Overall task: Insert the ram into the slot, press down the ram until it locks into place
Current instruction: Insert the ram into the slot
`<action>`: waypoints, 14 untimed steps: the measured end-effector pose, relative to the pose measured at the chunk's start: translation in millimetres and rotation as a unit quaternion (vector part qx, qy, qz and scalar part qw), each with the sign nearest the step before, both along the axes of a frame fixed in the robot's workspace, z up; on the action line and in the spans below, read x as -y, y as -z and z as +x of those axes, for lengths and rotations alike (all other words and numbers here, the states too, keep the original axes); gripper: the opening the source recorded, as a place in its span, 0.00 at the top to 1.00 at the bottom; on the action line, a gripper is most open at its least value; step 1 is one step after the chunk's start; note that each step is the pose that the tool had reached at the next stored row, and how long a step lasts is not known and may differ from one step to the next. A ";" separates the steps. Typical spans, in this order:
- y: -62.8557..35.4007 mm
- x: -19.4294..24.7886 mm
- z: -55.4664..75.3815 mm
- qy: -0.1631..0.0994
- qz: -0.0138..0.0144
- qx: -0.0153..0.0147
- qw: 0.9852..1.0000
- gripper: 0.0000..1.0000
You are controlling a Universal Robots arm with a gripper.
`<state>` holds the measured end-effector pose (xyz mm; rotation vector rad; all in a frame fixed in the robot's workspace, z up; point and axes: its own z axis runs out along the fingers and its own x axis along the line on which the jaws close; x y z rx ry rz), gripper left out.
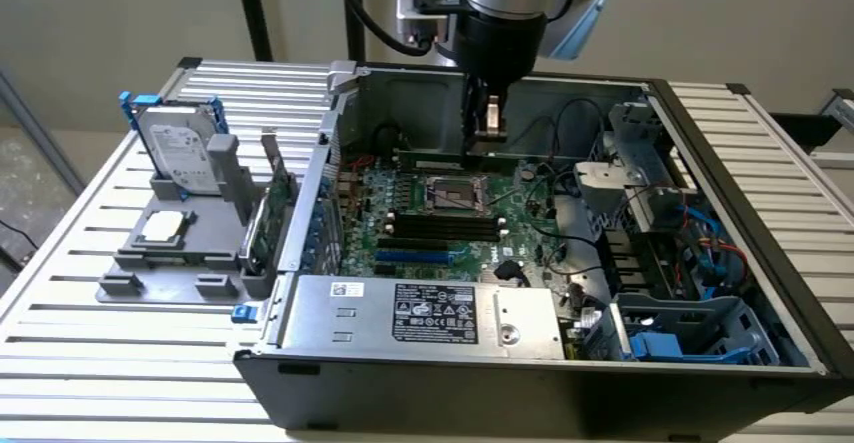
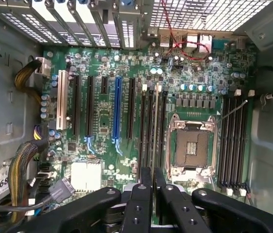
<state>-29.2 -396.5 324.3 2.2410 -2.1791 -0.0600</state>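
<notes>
Your end effector (image 2: 152,171), nearly closed, pinches the thin green ram (image 2: 155,121) edge-on over the long black plastic slots (image 2: 142,126); its chips are hidden.

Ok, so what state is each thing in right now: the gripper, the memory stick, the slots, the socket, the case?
Black two-finger gripper: shut on the long thin ram stick.
Ram stick: held edge-on, not in a slot.
Long black memory slots: empty.
Long blue plastic slot: empty.
Metal-framed processor socket: empty.
Dark metal computer case: side open.
</notes>
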 end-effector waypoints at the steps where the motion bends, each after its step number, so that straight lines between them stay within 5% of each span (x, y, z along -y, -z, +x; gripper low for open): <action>1: 1.8 0.0 0.0 0.000 0.000 0.000 1.000 0.87; 14: 25.4 0.2 -0.2 0.001 0.000 0.000 1.000 0.87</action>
